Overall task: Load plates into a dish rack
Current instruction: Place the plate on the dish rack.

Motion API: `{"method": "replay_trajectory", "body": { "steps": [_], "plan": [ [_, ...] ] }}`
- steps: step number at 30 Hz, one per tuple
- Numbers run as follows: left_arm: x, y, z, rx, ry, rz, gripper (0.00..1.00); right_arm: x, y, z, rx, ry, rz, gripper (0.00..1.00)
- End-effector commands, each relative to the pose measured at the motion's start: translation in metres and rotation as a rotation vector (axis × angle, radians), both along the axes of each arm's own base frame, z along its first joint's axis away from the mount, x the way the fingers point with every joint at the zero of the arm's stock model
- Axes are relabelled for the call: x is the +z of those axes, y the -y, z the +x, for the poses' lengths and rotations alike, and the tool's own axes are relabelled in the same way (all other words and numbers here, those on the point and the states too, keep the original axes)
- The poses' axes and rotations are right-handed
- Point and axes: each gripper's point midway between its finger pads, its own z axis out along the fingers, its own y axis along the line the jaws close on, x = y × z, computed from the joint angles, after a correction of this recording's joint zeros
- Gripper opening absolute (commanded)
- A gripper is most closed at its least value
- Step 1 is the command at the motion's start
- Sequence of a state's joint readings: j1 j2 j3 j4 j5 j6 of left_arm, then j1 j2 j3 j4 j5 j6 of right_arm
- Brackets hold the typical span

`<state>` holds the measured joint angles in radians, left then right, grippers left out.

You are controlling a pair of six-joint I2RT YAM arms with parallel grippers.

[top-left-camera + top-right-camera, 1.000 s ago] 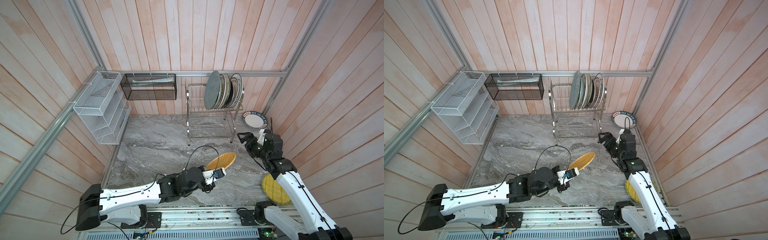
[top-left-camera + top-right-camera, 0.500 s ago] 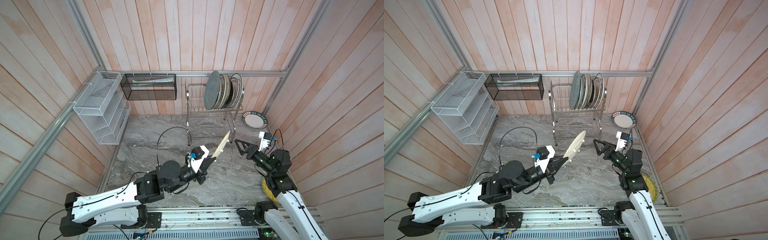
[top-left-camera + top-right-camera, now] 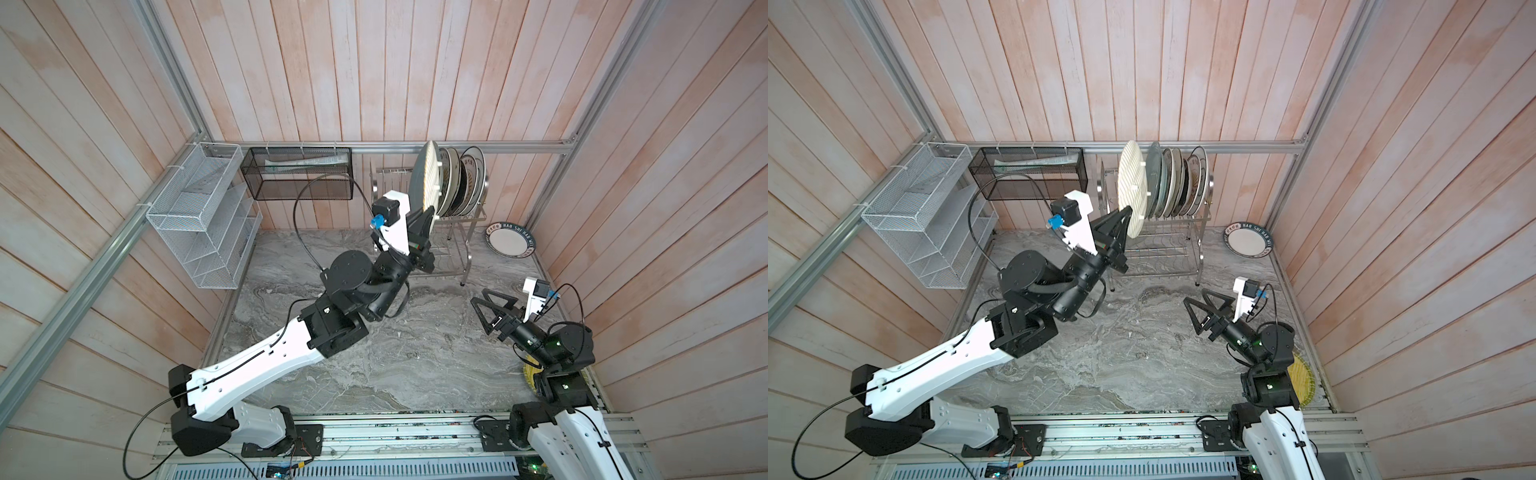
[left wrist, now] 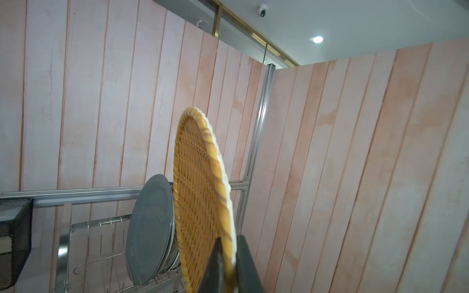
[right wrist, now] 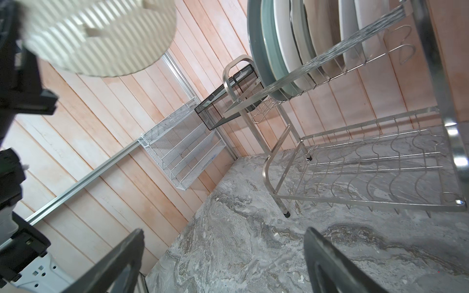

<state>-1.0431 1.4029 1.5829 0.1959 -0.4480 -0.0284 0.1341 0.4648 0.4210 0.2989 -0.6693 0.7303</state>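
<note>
**Desk:** What filled the frame?

**Photographer:** The dish rack stood at the back wall. A row of plates sat on edge in its upper tier, and the lower tier was bare.

**Desk:** And the plate in play?

**Photographer:** The woven plate was upright, its face parallel to the row, just beside the grey-blue plate at the row's open end. Whether it sat in a slot, I could not tell.

**Desk:** Who had it?

**Photographer:** The left gripper pinched its lower rim, so the plate rose above the fingers. The right gripper hovered well apart, jaws spread wide and empty. Seating the plate looked like the left arm's job.
</note>
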Motion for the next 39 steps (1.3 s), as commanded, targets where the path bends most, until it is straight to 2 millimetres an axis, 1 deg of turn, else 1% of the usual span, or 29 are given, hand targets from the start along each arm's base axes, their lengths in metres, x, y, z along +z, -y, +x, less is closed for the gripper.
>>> {"method": "replay_trajectory", "body": {
  "steps": [1,3,5,6,11,15,17,22,26,32,39],
  "plan": [
    [0.011,-0.005,0.023,-0.012,-0.013,-0.043,0.00,-0.005,-0.007,-0.010,0.056,0.011,-0.016,0.98],
    [0.008,-0.009,0.048,0.019,-0.019,-0.025,0.00,-0.009,-0.008,-0.012,0.062,0.003,-0.020,0.98],
    [0.004,-0.009,0.066,0.038,-0.027,-0.008,0.00,-0.012,-0.008,-0.012,0.064,-0.004,-0.023,0.98],
    [0.000,-0.008,0.077,0.042,-0.040,-0.001,0.00,-0.014,-0.009,-0.013,0.066,-0.006,-0.023,0.98],
    [-0.016,-0.007,0.118,0.072,-0.070,0.021,0.00,-0.018,-0.009,-0.013,0.070,-0.020,-0.021,0.98],
    [-0.030,-0.002,0.144,0.076,-0.100,0.038,0.00,-0.018,-0.009,-0.014,0.074,-0.024,-0.019,0.98],
    [-0.039,0.004,0.156,0.080,-0.117,0.058,0.00,-0.019,-0.010,-0.014,0.075,-0.030,-0.016,0.98],
    [-0.058,0.010,0.181,0.097,-0.153,0.077,0.00,-0.023,-0.010,-0.015,0.079,-0.044,-0.008,0.98],
    [-0.071,0.011,0.197,0.140,-0.172,0.106,0.00,-0.024,-0.009,-0.015,0.073,-0.048,-0.007,0.98],
    [-0.087,0.013,0.212,0.143,-0.194,0.128,0.00,-0.027,-0.009,-0.016,0.070,-0.055,-0.011,0.98],
    [-0.103,0.014,0.223,0.173,-0.219,0.142,0.00,-0.030,-0.008,-0.015,0.066,-0.066,-0.007,0.98]
  ]
}}
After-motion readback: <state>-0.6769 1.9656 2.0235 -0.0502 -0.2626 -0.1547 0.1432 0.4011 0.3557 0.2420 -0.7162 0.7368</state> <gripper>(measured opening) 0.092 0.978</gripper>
